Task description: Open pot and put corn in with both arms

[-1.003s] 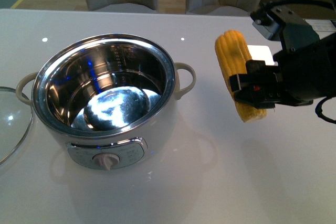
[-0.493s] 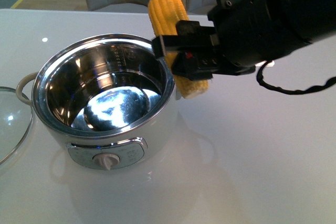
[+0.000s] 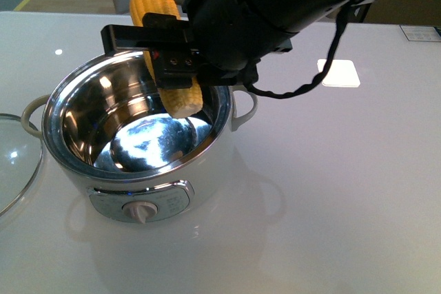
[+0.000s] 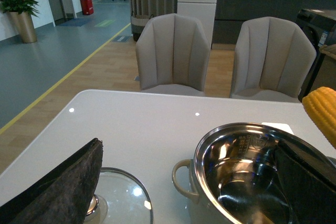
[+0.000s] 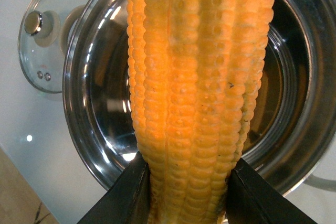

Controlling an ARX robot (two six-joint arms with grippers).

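The cream-white pot stands open on the white table, its steel bowl empty. My right gripper is shut on the corn and holds it nearly upright over the far side of the bowl, lower end below the rim. The right wrist view shows the corn clamped between both fingers above the pot. My left gripper is open and holds nothing; it is held level, high on the near side of the table, facing the lid and the pot. The corn's tip shows at that view's edge.
The glass lid lies flat on the table left of the pot, knob up. A white card lies at the right. Two grey chairs stand beyond the table's far edge.
My right arm has carried the corn leftward, from right of the pot to above its open bowl. The pot and lid have not moved.
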